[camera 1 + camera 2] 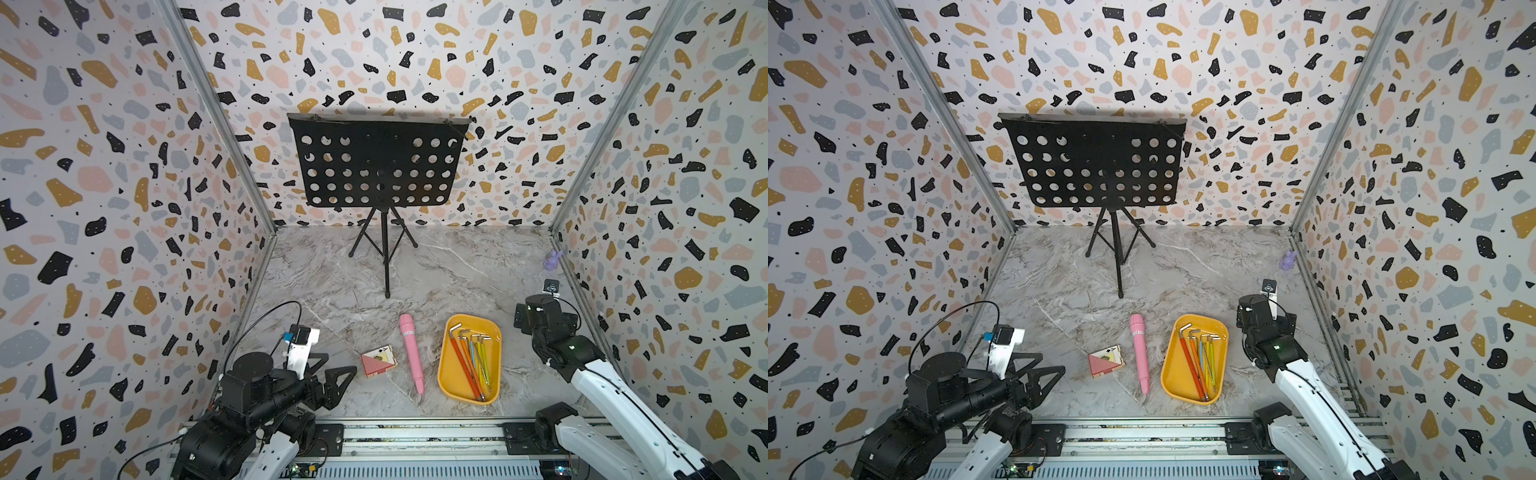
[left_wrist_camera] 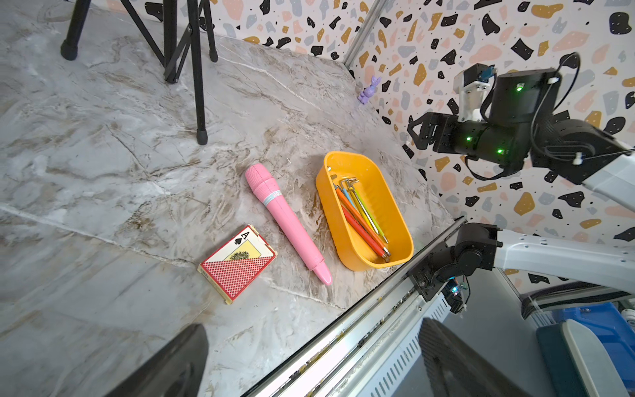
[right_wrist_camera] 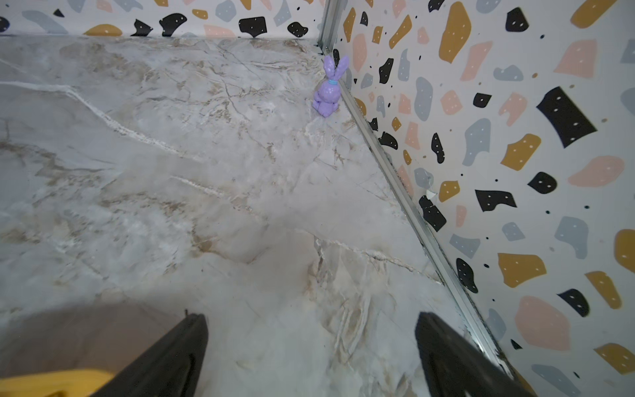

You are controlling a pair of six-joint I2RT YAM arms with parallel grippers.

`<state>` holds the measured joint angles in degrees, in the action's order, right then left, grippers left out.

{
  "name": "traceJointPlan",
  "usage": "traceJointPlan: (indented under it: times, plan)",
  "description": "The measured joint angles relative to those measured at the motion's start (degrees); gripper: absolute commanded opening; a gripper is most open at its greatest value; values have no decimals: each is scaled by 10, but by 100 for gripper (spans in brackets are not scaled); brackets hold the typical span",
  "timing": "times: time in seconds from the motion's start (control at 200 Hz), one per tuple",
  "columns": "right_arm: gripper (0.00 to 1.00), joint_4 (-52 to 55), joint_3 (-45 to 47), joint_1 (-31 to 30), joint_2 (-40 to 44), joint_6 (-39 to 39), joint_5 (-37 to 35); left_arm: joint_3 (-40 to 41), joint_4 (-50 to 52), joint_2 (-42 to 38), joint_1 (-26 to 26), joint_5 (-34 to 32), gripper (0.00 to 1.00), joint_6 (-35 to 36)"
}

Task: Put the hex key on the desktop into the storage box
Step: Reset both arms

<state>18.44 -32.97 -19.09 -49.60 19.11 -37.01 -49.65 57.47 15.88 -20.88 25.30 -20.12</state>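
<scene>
Your desktop (image 1: pixel 332 282) takes up the whole floor of the cell. At its far side stands the black stand (image 1: pixel 376 166), its perforated shelf tilted toward you in both top views.

Your left gripper (image 2: pixel 314 326) sits low at the near left corner. Its jaws are spread wide with nothing between them, and it is well apart from everything on the desktop. Your right gripper (image 3: pixel 311 318) hangs above bare marble near the right wall, just right of the box (image 1: pixel 453 378). Its two fingers (image 3: pixel 446 357) stand as far apart as they go and hold nothing.

The yellow box lies at the near right of the desktop, with its long side running away from you. Just left of it, and apart from it, the pink stick (image 1: pixel 411 353) lies almost parallel, with its thick end farther from you. Left of the stick, near but not touching, is the red card box (image 1: pixel 378 360), lying flat with an ace of spades on its face.

The hex keys (image 1: pixel 471 361) lie inside the box in a loose bundle of red, orange, blue, yellow and green. Their bent ends point to the far rim and their long ends gather at the near right corner.

A small purple bunny (image 3: pixel 328 89) sits upright against the right wall, far back.
</scene>
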Motion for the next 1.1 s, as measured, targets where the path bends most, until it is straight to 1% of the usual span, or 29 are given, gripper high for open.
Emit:
traceJointPlan:
  times: [0.135,0.285,0.405,0.481,0.666,0.791,0.936,1.036,1.101]
  plan:
    - [100,-157,78,8,-63,-46,-12,0,1,3,1,-6,100,-1]
    - [100,-282,101,32,-146,-91,-12,0,2,4,2,-13,100,-3]
    - [100,-419,141,51,-188,-116,-1,0,5,8,2,-30,100,-8]
    - [100,-482,167,61,-210,-128,13,0,6,14,2,-40,100,-12]
    - [100,-589,175,74,-245,-166,32,0,13,26,2,-67,100,-23]
    - [100,-719,195,100,-304,-179,52,0,18,47,6,-94,100,-34]
    - [100,-742,209,119,-319,-181,77,-3,20,82,6,-132,100,-46]
    - [100,-755,203,123,-327,-186,113,-20,20,112,6,-177,100,-57]
    - [100,-797,199,125,-365,-193,128,-31,16,136,6,-212,100,-66]
